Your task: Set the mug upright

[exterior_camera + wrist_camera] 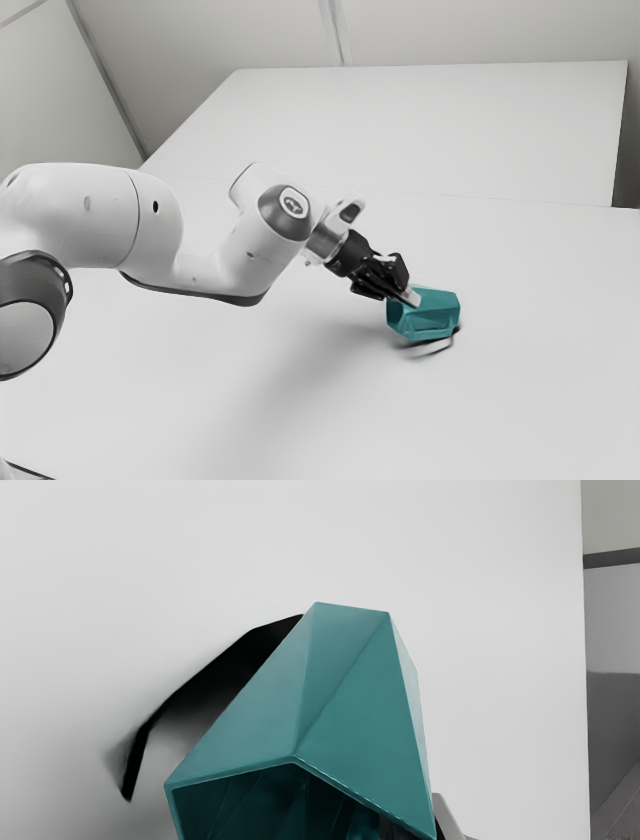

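Tool at faceted teal mug

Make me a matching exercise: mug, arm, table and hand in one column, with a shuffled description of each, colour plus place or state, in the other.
Things
1. Mug
2. Arm
3. Table
4. Hand

Descriptions
A. Pale and flat, beneath the mug
B. Black, at the mug's open end
C. Teal, tipped over sideways
D. White, reaching in from the exterior view's left

Right pairs: 1-C, 2-D, 3-A, 4-B
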Robot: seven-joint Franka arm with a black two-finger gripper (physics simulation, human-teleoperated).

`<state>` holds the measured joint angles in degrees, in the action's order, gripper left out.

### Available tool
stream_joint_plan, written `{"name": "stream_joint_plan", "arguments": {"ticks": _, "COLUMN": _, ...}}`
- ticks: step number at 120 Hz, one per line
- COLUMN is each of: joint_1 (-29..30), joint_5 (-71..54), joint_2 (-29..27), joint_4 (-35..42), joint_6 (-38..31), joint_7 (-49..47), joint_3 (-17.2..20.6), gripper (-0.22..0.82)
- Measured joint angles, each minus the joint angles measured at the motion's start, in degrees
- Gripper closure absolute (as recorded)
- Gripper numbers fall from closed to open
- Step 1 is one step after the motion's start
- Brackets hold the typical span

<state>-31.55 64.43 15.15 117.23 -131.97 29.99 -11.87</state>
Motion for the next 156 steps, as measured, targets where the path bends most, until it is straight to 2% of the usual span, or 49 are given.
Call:
{"name": "stream_joint_plan", "arguments": {"ticks": 49, "joint_1": -0.70, "joint_5": -3.72, "joint_2": -2.06, "joint_4": -0.91, "joint_6": -0.24, "joint_7": -0.20, "joint_3": 0.01, "gripper": 0.78}}
{"name": "stream_joint_plan", "arguments": {"ticks": 82, "joint_1": 2.18, "joint_5": -18.50, "joint_2": -5.74, "joint_4": -0.64, "joint_6": -0.03, "joint_7": -3.27, "joint_3": -0.56, "gripper": 0.79}}
{"name": "stream_joint_plan", "arguments": {"ticks": 113, "joint_1": 8.39, "joint_5": -32.55, "joint_2": -7.85, "joint_4": -0.58, "joint_6": 1.21, "joint_7": -5.79, "joint_3": -0.77, "gripper": 0.79}}
{"name": "stream_joint_plan", "arguments": {"ticks": 156, "joint_1": 13.75, "joint_5": -51.85, "joint_2": -7.78, "joint_4": -2.81, "joint_6": 6.13, "joint_7": -8.66, "joint_3": -0.88, "gripper": 0.79}}
